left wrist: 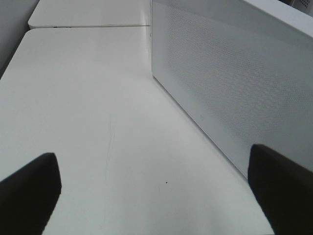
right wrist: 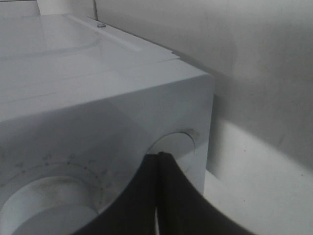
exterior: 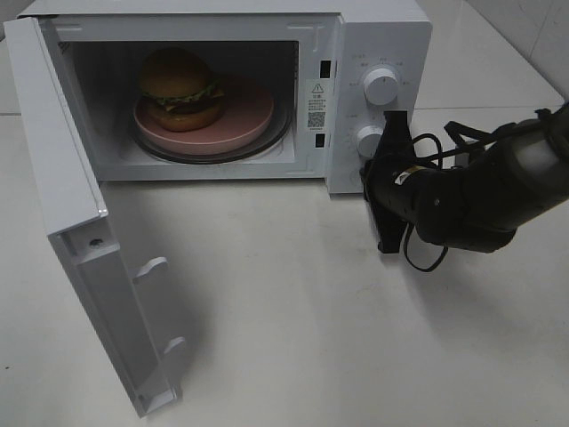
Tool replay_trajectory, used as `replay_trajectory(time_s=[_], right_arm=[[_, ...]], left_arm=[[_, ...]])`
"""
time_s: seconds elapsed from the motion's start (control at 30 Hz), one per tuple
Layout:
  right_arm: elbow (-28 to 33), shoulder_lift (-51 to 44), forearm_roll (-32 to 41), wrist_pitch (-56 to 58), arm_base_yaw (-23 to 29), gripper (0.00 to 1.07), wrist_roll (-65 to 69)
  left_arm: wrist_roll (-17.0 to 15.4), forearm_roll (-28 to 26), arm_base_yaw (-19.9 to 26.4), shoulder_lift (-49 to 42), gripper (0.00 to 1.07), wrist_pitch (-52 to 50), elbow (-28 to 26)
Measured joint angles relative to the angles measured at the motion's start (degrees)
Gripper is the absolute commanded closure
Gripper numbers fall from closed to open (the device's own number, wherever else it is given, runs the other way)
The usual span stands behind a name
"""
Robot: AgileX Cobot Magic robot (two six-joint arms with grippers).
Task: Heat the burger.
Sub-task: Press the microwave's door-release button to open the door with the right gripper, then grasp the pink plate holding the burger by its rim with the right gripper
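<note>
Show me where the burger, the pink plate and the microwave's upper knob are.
burger (exterior: 176, 73), exterior high view, on its top bun.
pink plate (exterior: 247, 116), exterior high view, on its bare right side.
upper knob (exterior: 380, 86), exterior high view, on its round face.

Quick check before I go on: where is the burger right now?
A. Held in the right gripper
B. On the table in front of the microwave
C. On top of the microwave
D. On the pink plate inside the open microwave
D: the burger sits on the pink plate inside the microwave, whose door stands wide open.
</note>
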Motion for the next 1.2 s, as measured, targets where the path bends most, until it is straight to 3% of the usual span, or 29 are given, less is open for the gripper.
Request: replay_trajectory(time_s=[0.43, 0.63, 0.9, 1.2], right_arm=[[11.40, -9.40, -0.52, 0.34, 3.32, 1.07, 1.66], [13.29, -12.95, -0.63, 3.32, 3.72, 1.07, -0.23], [14.04, -22.69, -0.74, 17.48, 3.72, 1.07, -17.13], [13.98, -27.04, -2.75, 28.65, 3.72, 1.07, -32.77]], left_arm=[[0.00, 0.00, 0.00, 0.00, 0.09, 0.00, 0.00], [0.00, -0.06, 0.00, 0.00, 0.09, 0.00, 0.00], [0.00, -0.06, 0.00, 0.00, 0.09, 0.00, 0.00], [0.00, -0.06, 0.00, 0.00, 0.09, 0.00, 0.00]])
